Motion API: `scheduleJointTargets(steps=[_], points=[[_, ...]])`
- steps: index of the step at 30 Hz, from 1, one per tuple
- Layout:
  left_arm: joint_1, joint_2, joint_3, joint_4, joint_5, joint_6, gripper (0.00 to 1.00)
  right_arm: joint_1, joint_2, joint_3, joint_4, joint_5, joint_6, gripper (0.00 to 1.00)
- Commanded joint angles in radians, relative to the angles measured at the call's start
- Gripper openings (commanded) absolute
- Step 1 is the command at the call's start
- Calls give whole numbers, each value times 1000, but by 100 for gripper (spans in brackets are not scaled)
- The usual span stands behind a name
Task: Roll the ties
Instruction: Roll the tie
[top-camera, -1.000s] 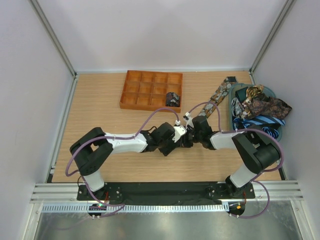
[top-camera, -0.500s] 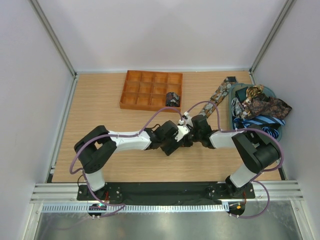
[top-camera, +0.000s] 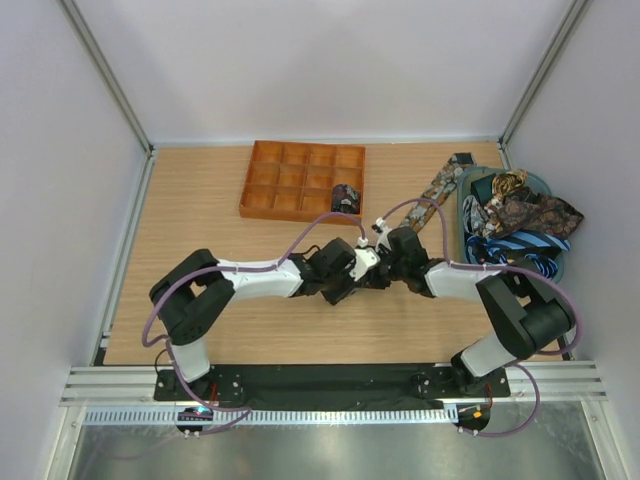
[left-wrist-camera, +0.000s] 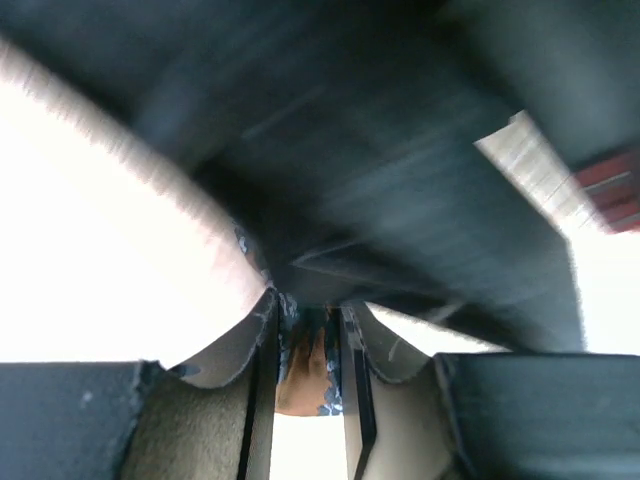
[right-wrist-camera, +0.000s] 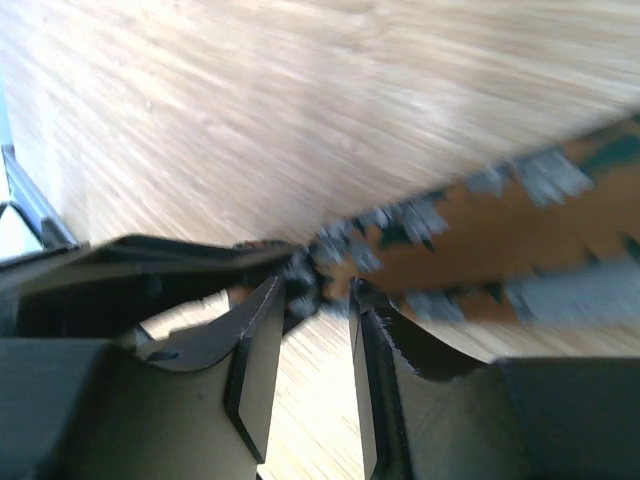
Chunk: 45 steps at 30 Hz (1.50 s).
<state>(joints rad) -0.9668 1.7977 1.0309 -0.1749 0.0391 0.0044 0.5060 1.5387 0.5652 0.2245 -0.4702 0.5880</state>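
Seemingly clamped left gripper (left-wrist-camera: 308, 312) on the tie (top-camera: 440, 186) end at overhead centre, with right gripper (right-wrist-camera: 315, 290) fingers slightly parted beside it; needed firm pinch, tight even turns

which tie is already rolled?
The dark coil in the orange tray's near-right cell. The paisley tie lies stretched out; the other ties sit heaped in the bin.

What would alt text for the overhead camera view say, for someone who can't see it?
The robot's left arm and right arm meet in the middle over the near end of a patterned tie that stretches back alongside a bin of loose ties. Behind, an orange tray holds one rolled tie.
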Motion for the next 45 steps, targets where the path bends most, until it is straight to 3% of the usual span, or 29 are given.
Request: scheduleJointTargets(steps=[1,10,13,16,23,27,32,39,45], points=[[62,29,-37,-87,-21,-38,22,-12,-110,-16,-1,62,24,40],[152,72,29,-178,-27,-64,23,-41,-305,-62,-144,217,-49,40],[152,89,67,-228,-16,-66,24,66,-344,-31,-218,333,-123,40],[152,111,110,-282,14,-72,24,268,-374,-4,-312,559,-198,41],[151,152,198,-431,82,-92,25,621,-365,47,-329,901,-327,46],[152,152,207,-451,84,-95,25,779,-260,178,-385,1085,-427,50],[151,157,212,-468,99,-98,25,945,10,379,-523,1263,-557,56],[151,155,219,-488,107,-98,25,983,310,651,-674,1398,-651,63],[149,160,238,-506,127,-106,25,944,510,832,-821,1461,-675,66]])
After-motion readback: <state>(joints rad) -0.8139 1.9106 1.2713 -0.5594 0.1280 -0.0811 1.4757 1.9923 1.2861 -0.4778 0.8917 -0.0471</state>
